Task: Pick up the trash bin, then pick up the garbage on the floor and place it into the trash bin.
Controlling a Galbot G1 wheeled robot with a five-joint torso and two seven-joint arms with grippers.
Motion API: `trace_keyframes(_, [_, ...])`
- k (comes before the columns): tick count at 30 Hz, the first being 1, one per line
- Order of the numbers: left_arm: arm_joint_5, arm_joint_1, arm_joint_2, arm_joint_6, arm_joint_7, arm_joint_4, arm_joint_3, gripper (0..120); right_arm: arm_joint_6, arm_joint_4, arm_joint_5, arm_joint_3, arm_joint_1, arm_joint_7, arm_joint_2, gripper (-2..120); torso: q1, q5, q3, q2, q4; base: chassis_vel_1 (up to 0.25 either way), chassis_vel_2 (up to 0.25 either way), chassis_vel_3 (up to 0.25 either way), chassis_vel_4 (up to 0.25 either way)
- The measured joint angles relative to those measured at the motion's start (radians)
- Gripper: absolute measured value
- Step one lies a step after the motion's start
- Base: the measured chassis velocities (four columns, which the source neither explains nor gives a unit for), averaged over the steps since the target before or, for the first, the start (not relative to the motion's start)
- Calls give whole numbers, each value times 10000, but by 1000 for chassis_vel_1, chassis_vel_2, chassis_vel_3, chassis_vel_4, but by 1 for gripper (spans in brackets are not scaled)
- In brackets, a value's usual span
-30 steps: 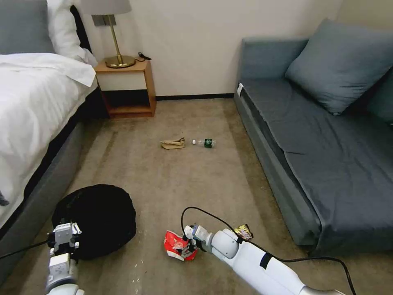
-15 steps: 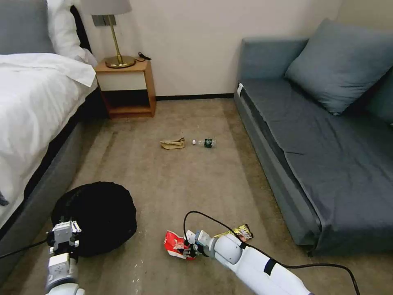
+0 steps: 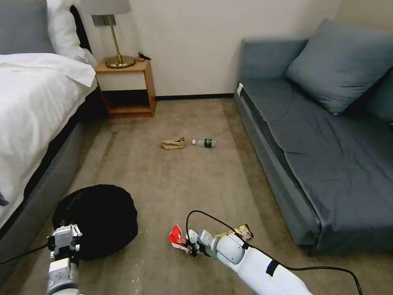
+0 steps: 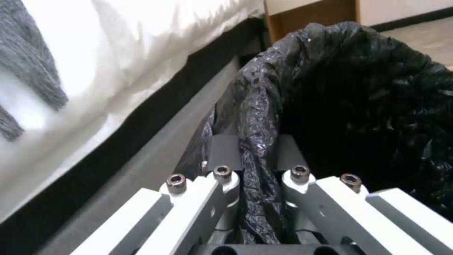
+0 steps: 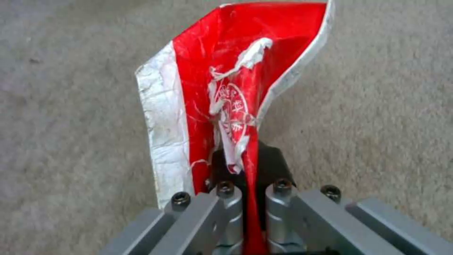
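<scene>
**Bedroom floor: two grips, four litter pieces, one bin**

Left gripper [image 4: 257,156]: low at the robot's near left, beside the bed [image 3: 28,106]. Its jaws were pressed together on a fold of the crinkly black liner at the near edge of the trash bin [image 3: 98,219]; the liner bunched up between the two fingers [image 4: 222,152].

Trash bin: held up off the carpet [image 3: 172,180] by the left gripper, beside the bed, mouth dark, draped all over in black plastic.

Right gripper [image 3: 189,247]: low over the carpet, to the right of the bin and well apart from it. Its jaws were pinching the red-and-white wrapper [image 5: 226,88]; in the right wrist view the wrapper stood up out of the closed fingers [image 5: 276,166], red face with white print, one white edge.

Gold-brown snack wrapper [image 3: 241,232]: on the carpet just behind the right arm, near the sofa [image 3: 319,135] base.

Brown paper bag [image 3: 172,143]: crumpled, mid-floor, farther off.

Clear bottle [image 3: 204,142]: lying on its side just beside the paper bag, green label, cap toward the bag.

Nightstand [image 3: 127,88]: against the far wall, carrying a lamp [image 3: 110,28].
</scene>
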Motion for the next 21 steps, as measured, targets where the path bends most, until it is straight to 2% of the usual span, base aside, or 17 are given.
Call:
trace_keyframes(8, [-275, 129, 35, -51, 142, -66, -8, 7, 104, 499, 476, 349, -5, 24, 30, 1, 0, -2, 0, 0, 0, 0, 0, 0, 0])
trace_keyframes(15, [-437, 51, -77, -20, 357, -320, 155, 7, 625, 2132, 2422, 410, 611, 480, 261, 1, 0, -1, 0, 0, 1, 0, 0, 0, 0])
trace_keyframes(17, [-436, 22, -95, -1, 379, -338, 177, 7, 696, 2249, 2620, 351, 685, 539, 294, 1, 0, -1, 0, 0, 0, 0, 0, 0, 0])
trace_keyframes(20, [-393, -203, -203, 105, 492, -407, 300, 7, 1097, 2771, 3867, -314, 1277, 990, 610, 1, 0, 0, 0, 0, 0, 0, 0, 0, 0])
trace_keyframes(21, [-393, -203, -203, 105, 492, -407, 300, 7, 1097, 2771, 3867, -314, 1277, 990, 610, 1, 0, 0, 0, 0, 0, 0, 0, 0, 0])
